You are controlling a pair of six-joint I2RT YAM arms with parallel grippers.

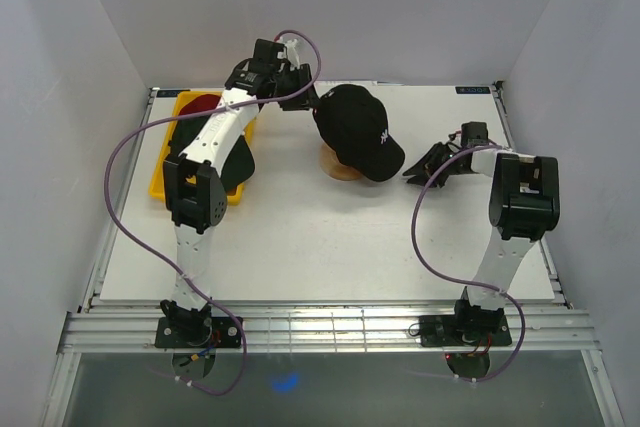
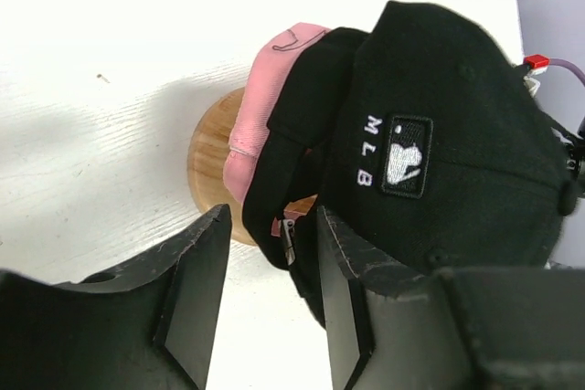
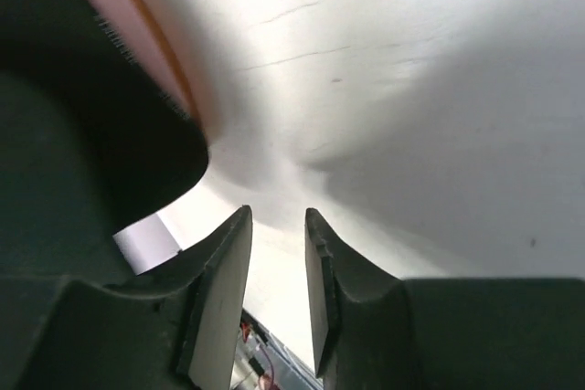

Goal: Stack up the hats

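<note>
1. Two grippers to log, and neither one pinches anything.
2. Your left gripper (image 2: 270, 226) has its jaws spread, with a clear gap between them. The back strap of the black cap (image 1: 355, 125) and its small metal buckle (image 2: 288, 239) sit at the mouth of that gap, unclamped. One finger (image 2: 352, 280) overlaps the black fabric; you cannot tell from the wrist view whether it touches.
3. Your right gripper (image 3: 278, 216) has its jaws parted only narrowly. Bare table (image 1: 300, 247) shows through the slot and nothing lies between the fingers. The cap's dark brim (image 3: 91, 134) hangs just up and left of them in the wrist view, close but apart.
4. The black cap, with a white logo and "MLB" lettering, sits on the wooden stand (image 1: 340, 169) toward the far middle of the table. It lies between your two grippers, its brim pointing at the right one.
5. A pink cap (image 2: 260, 107) shows beneath the black fabric on the same stand.
6. The red cap (image 1: 203, 102) and the dark green cap (image 1: 240, 162) lie in the yellow tray (image 1: 158, 189) at far left — both partly hidden by your left arm, well apart from the stand.
</note>
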